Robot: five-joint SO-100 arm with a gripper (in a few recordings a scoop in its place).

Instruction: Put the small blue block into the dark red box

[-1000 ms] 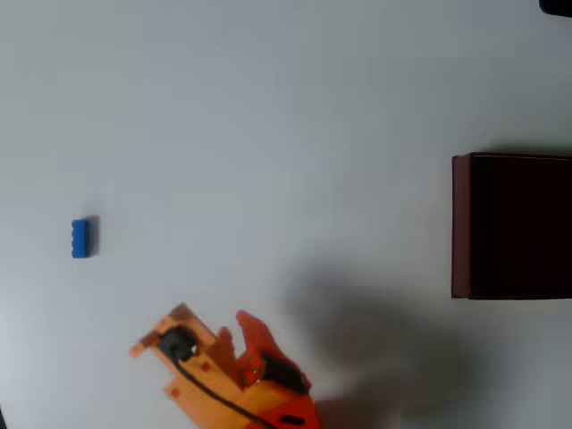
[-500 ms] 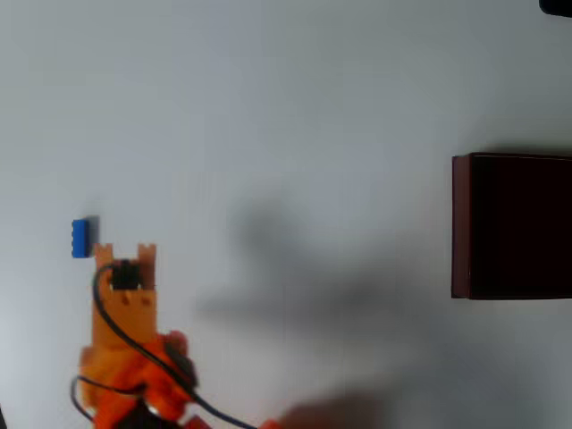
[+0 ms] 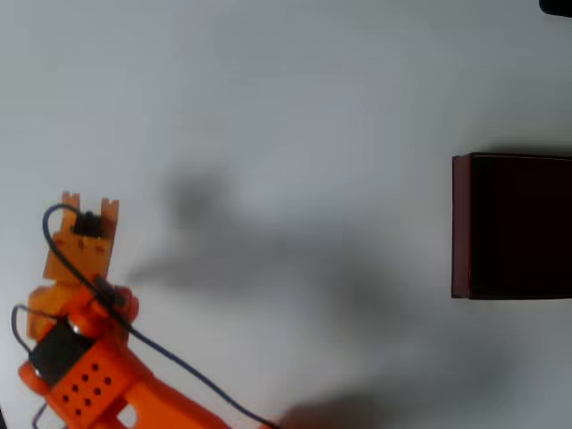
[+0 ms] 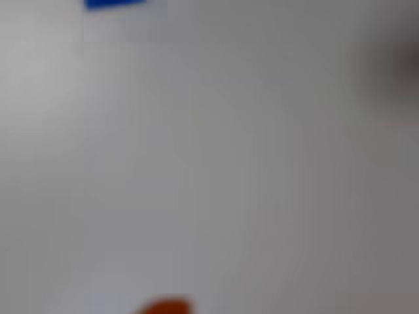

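My orange gripper hangs over the left part of the white table, seen from above with its cable and mount on top, so its jaws are hidden. In the overhead view the arm covers the spot where the small blue block lies. The wrist view is blurred, with a sliver of the small blue block at the top left edge and an orange fingertip at the bottom. The dark red box stands far off at the right edge, its inside almost black, partly cut off by the frame.
The arm's orange body fills the lower left corner, and its shadow lies across the middle of the table. A small dark object sits at the top right corner.
The arm swung from the lower middle to the left, then moved up over the blue block, which now lies hidden under it in the overhead view. The box has not moved.
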